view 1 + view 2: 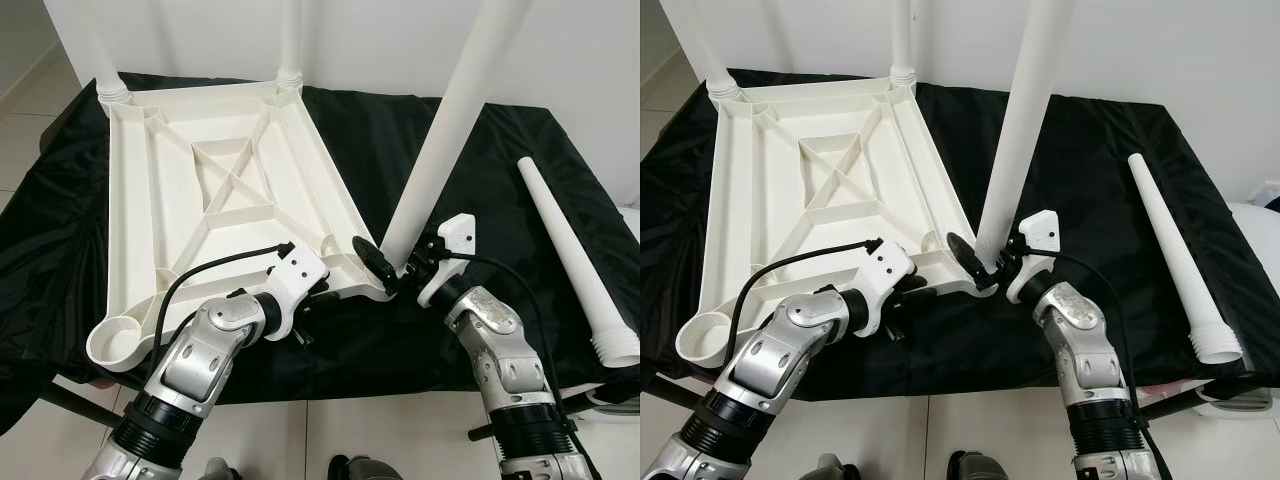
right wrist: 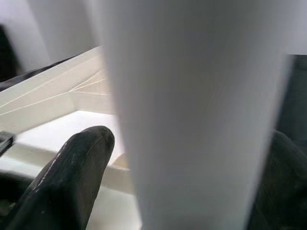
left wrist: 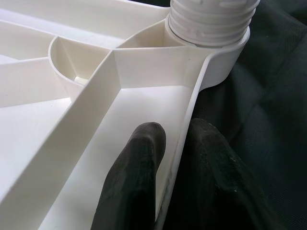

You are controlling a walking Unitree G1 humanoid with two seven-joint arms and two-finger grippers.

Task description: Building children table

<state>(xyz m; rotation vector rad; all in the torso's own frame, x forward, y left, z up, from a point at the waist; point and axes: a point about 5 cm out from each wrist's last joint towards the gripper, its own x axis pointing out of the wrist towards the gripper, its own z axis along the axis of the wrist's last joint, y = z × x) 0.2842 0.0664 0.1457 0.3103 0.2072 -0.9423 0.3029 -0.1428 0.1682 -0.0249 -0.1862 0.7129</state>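
An upturned white children's tabletop lies ribs-up on a black cloth, with two legs standing at its far corners, their tops cut off by the frame. The right gripper is open around the base of a third leg at the tabletop's near right corner; its seating in the socket is hidden behind the black fingers, and the leg blurs at close range in the right wrist view. The left gripper pinches the tabletop's near rim, one finger on each side of it. A spare leg lies loose on the cloth to the right.
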